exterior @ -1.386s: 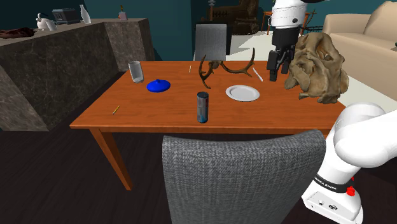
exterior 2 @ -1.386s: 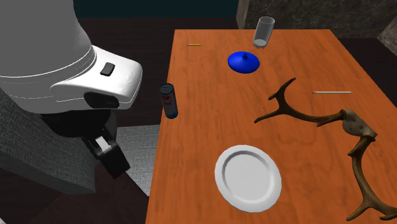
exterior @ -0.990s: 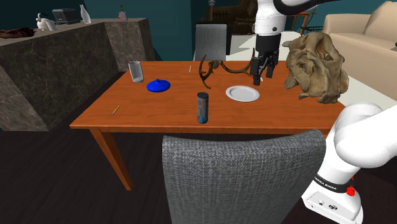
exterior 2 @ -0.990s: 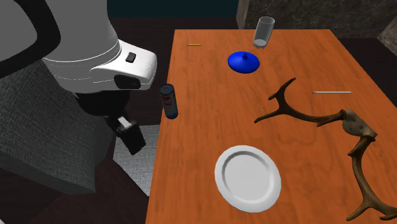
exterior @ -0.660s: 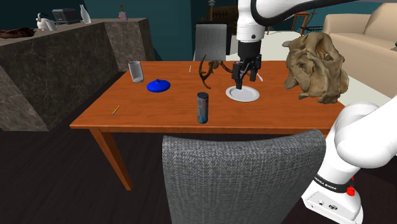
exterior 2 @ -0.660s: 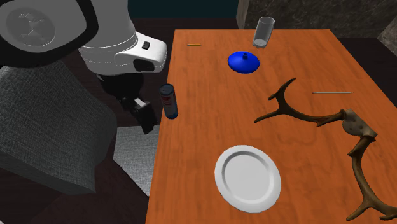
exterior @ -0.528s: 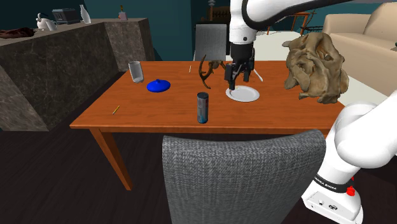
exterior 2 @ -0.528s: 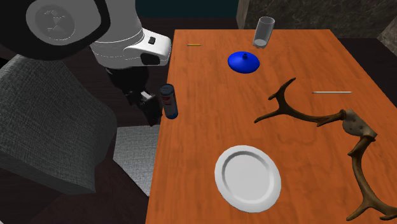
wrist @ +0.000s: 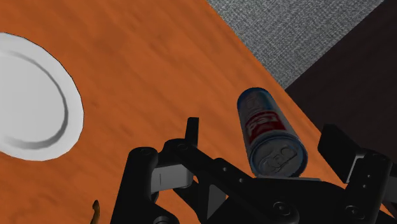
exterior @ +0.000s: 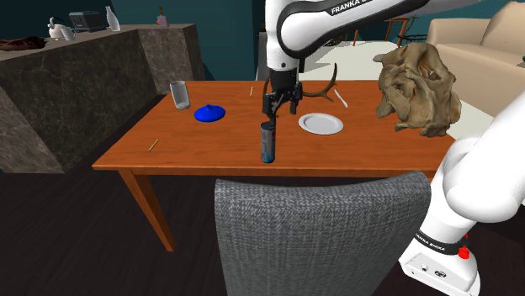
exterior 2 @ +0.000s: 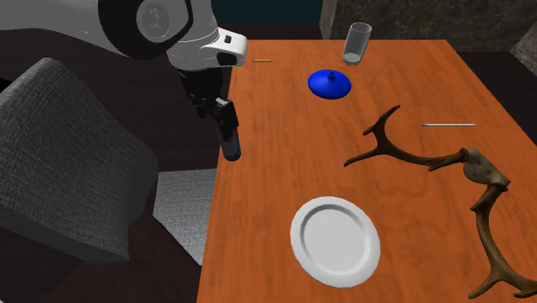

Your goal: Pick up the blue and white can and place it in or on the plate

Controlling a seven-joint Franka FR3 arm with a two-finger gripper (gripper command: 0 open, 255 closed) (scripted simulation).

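Jaws wide open, empty. Shoulder view: they hang just above the upright blue cylindrical can with red-white label; round white plate apart from it. Second exterior view: edge of orange-brown worktop runs just beside can. Wrist view: can between fingers, untouched. Off-centre descent could tip it overboard.

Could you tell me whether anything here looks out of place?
Nothing is spilled. The upright blue and white can stands at the edge of the orange-brown table, and brown antlers lie beside the round white plate.
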